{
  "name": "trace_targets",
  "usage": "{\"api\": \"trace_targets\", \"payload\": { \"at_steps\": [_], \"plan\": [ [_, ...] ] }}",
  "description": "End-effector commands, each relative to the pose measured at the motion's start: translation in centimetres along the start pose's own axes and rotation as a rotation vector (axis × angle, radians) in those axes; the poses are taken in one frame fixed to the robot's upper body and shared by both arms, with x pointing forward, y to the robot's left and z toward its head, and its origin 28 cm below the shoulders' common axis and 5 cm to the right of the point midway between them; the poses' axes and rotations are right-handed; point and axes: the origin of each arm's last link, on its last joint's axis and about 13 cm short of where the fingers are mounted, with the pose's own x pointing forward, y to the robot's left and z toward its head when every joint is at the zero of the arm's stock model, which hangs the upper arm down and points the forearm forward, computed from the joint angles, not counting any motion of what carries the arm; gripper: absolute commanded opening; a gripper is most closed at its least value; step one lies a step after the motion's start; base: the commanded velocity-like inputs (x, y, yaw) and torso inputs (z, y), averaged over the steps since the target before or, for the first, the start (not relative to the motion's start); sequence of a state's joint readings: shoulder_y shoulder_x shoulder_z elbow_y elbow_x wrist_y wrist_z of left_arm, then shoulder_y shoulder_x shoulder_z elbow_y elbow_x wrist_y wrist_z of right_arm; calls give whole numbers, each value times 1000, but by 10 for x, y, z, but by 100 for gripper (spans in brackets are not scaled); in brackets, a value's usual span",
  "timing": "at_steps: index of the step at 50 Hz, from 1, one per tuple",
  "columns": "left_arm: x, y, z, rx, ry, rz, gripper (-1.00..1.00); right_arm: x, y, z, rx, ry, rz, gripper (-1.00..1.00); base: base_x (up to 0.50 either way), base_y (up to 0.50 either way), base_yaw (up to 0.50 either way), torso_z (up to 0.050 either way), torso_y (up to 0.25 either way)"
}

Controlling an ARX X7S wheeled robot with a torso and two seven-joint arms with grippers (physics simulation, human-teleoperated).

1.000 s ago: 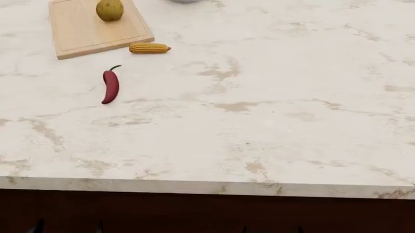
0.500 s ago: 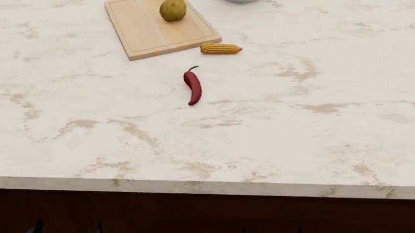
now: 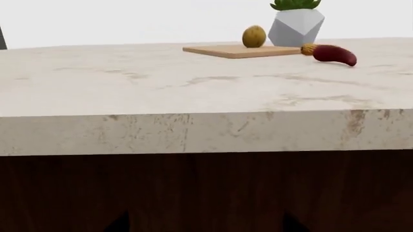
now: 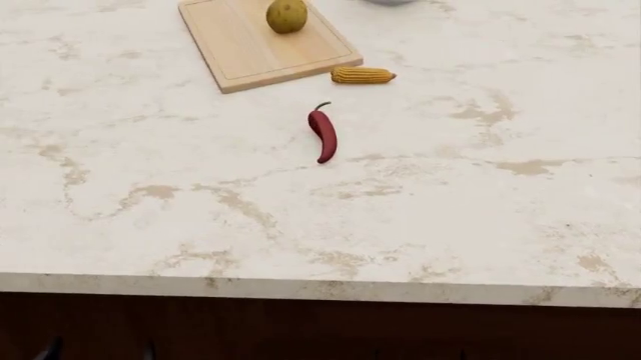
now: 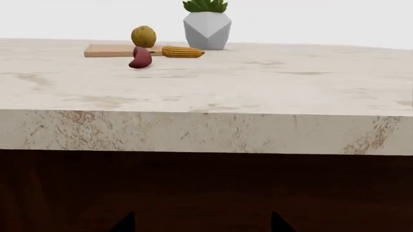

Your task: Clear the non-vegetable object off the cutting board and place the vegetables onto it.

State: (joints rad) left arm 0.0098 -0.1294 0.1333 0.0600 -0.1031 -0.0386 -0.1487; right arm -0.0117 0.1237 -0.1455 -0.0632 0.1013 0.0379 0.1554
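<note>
The yellow-brown non-vegetable lump (image 4: pixel 287 15) sits on the light-wood cutting board (image 4: pixel 245 52) at the counter's far left. The corn cob (image 4: pixel 362 75) lies on the counter just off the board's near right corner. The dark-red chilli (image 4: pixel 323 133) lies nearer me, apart from both. Both grippers hang below the counter's front edge, facing the dark cabinet. My left gripper (image 3: pixel 206 224) and right gripper (image 5: pixel 201 223) are open, with only the fingertips showing and nothing between them. The right wrist view shows the lump (image 5: pixel 143 36), chilli (image 5: pixel 140 58) and corn (image 5: pixel 183 52) far off.
A grey faceted planter (image 5: pixel 207 29) with a green plant stands behind the board. The marble counter (image 4: pixel 401 225) has a thick front edge above a dark wood cabinet front (image 5: pixel 206 188).
In the head view the board, lump, corn and chilli have slid to the right across the picture. They keep their places relative to each other.
</note>
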Motion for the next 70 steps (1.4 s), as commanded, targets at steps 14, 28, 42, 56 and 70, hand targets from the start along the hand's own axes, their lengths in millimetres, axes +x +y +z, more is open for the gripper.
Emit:
{"api": "trace_targets", "payload": {
  "at_steps": [14,28,42,56,70],
  "plan": [
    [-5,12,79,-48,-89,-26,100,-10,-1,72,-100,-50,-21,100,0,0,0,0,0],
    [3,18,111,-43,-129,-2,100,0,-4,122,-145,-102,17,100,0,0,0,0,0],
    [30,26,143,-38,-128,-12,100,27,-18,158,-244,-99,24,100,0,0,0,0,0],
    [73,28,173,-30,-58,31,100,67,-29,200,-271,-77,108,100,0,0,0,0,0],
    [115,24,209,34,-63,-12,100,104,-52,228,-257,-11,130,100,0,0,0,0,0]
  ]
}}
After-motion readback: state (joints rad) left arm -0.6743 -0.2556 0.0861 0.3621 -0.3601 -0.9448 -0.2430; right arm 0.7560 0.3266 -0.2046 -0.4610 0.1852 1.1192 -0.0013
